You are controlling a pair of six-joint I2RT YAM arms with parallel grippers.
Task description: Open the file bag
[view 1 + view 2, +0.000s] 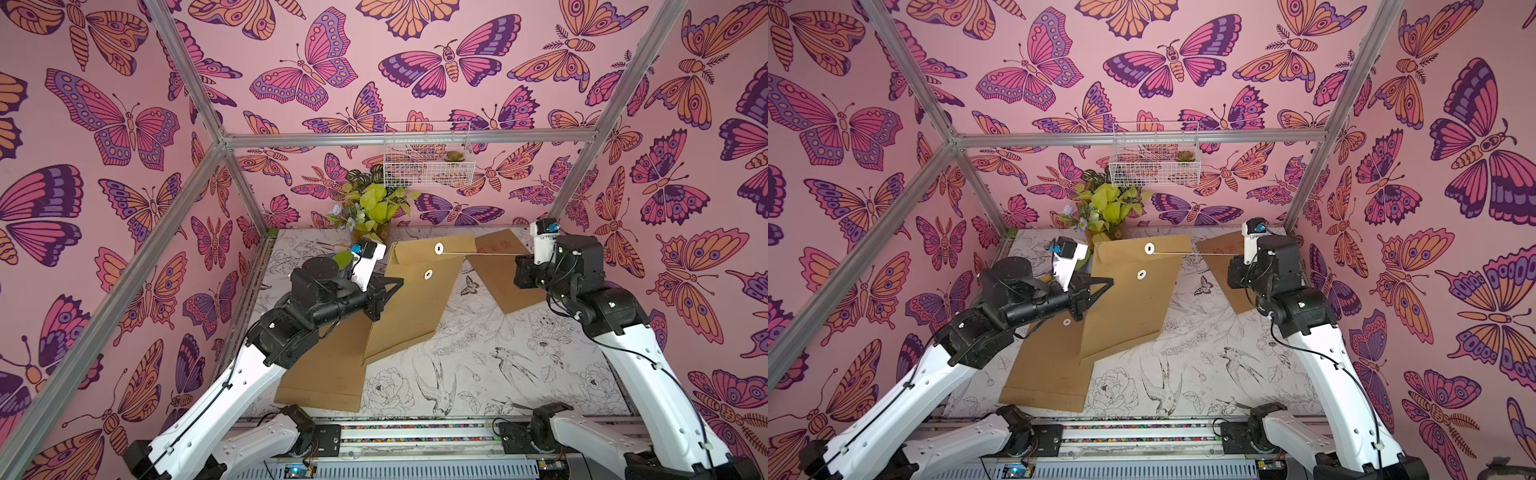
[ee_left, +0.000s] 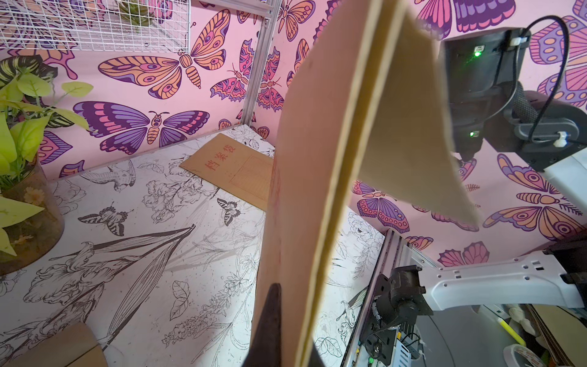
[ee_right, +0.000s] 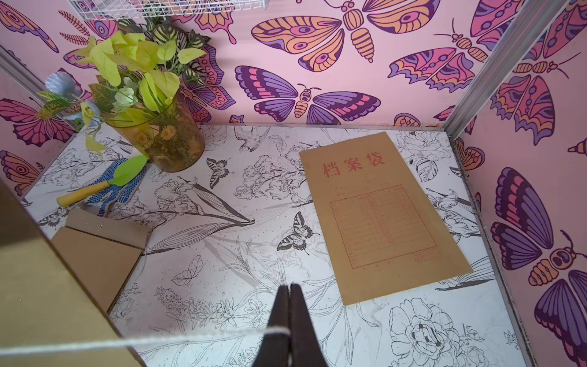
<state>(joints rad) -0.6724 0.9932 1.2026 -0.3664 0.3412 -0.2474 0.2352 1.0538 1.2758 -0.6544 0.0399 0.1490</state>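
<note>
Top views, left side: the left jaws are seen clenched on the left edge of the file bag [image 1: 415, 307], which is held tilted up off the desk [image 1: 478, 365]. Whether its lower edge rests on a second bag [image 1: 324, 374] lying flat beneath cannot be told.
Left wrist view: the bag's edge is gripped between the dark fingers [image 2: 270, 317]. The flap [image 2: 413, 127] is seen standing a little away from the body.
Closure: the string [image 1: 482, 252] is run straight out from the flap button [image 1: 439, 248]. Nothing is seen wound round the lower button [image 1: 427, 274].
Right side: the right jaws are clenched on the string's far end, and the string is drawn taut. A third bag [image 3: 381, 222] is seen lying flat on the desk nearby.
Done, as judged: the bag is raised and the string is unwound.
Left, as judged: the flap is to be swung fully back, the mouth parted, and the string let go.
</note>
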